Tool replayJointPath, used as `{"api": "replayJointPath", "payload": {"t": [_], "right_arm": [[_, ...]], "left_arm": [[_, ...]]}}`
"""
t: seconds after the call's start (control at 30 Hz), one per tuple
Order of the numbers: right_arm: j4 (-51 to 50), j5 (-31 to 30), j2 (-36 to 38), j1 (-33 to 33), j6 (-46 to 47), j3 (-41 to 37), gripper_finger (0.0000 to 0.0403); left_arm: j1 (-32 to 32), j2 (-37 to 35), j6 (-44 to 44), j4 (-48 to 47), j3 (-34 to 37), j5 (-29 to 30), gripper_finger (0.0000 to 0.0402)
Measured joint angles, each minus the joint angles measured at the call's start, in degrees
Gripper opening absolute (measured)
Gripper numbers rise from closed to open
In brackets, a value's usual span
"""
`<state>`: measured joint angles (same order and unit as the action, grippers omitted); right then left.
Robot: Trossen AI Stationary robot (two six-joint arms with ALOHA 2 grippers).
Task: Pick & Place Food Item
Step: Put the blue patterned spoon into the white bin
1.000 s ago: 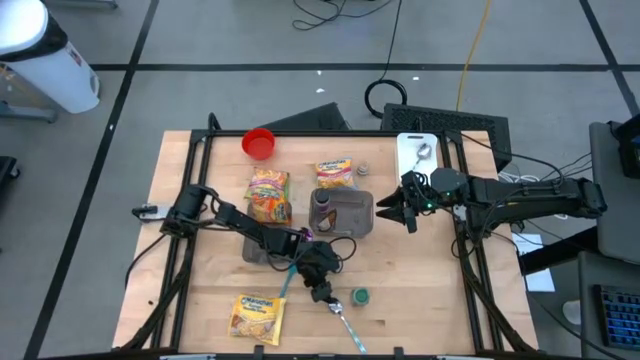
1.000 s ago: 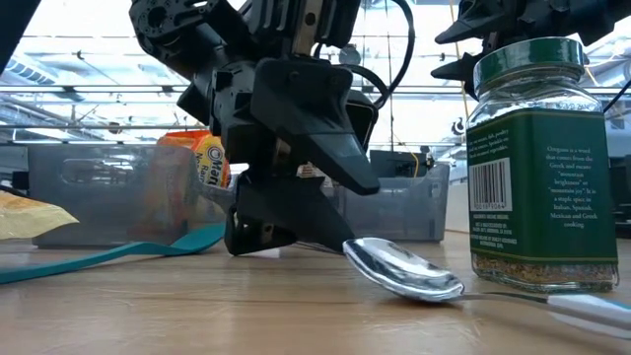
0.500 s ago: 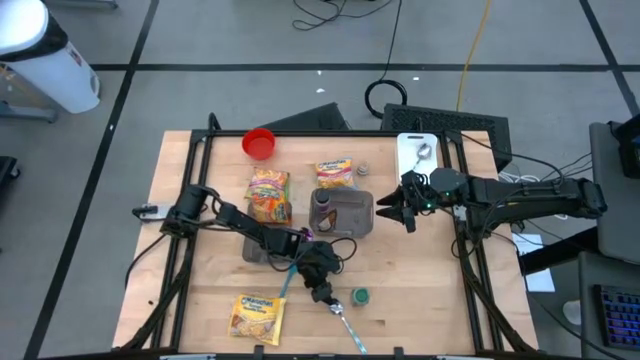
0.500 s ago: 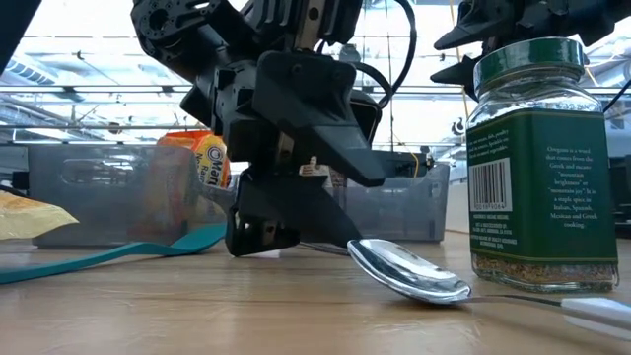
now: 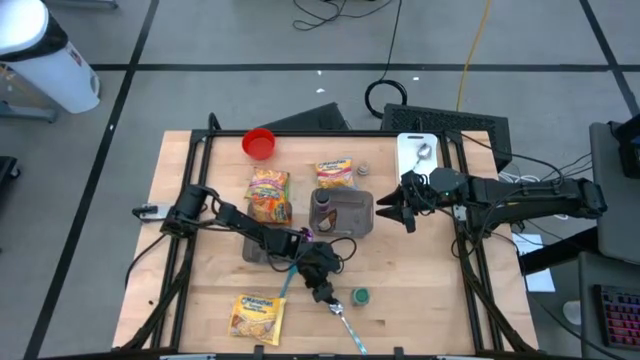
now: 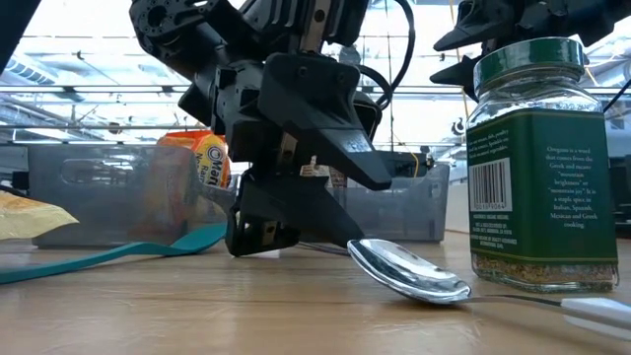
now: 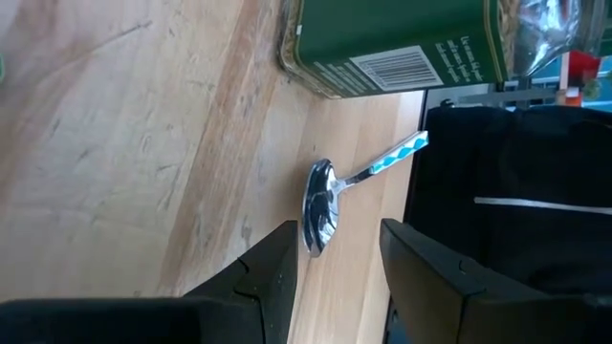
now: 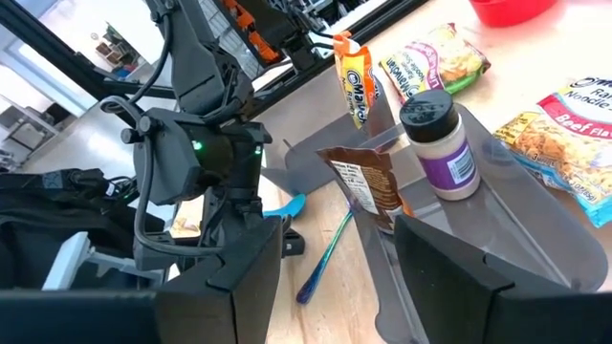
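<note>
A green-labelled spice jar (image 6: 537,158) stands upright near the table's front edge (image 5: 359,296). Beside it on the wood lies a metal spoon (image 7: 320,203) with a blue-and-white handle. My left gripper (image 7: 337,234) sits low over the table, open and tilted. Its fingertips stop just short of the spoon's bowl (image 6: 406,272), and I cannot tell whether the lower finger touches the bowl. My right gripper (image 5: 400,211) hovers open above the right end of a grey tray (image 5: 362,228). The tray holds a purple-labelled jar (image 8: 442,143) and a brown packet (image 8: 368,186).
A yellow noodle packet (image 5: 257,315) lies at the front left. Three more packets (image 5: 270,195) (image 5: 335,173) lie behind and to the left of the tray. A teal utensil (image 6: 118,251) lies under the left arm. A red cup (image 5: 258,143) and a white board (image 5: 417,152) sit at the back.
</note>
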<state>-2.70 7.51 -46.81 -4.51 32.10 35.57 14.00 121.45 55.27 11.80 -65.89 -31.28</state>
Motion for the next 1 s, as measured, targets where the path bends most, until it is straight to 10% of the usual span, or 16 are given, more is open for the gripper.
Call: {"api": "replayJointPath", "payload": {"t": [1.0], "right_arm": [[7.9, 0.1, 0.0, 0.0, 4.8, -6.3, 0.0196]], "left_arm": [[0.1, 0.0, 0.8, -3.4, 0.1, 0.7, 0.0156]]}}
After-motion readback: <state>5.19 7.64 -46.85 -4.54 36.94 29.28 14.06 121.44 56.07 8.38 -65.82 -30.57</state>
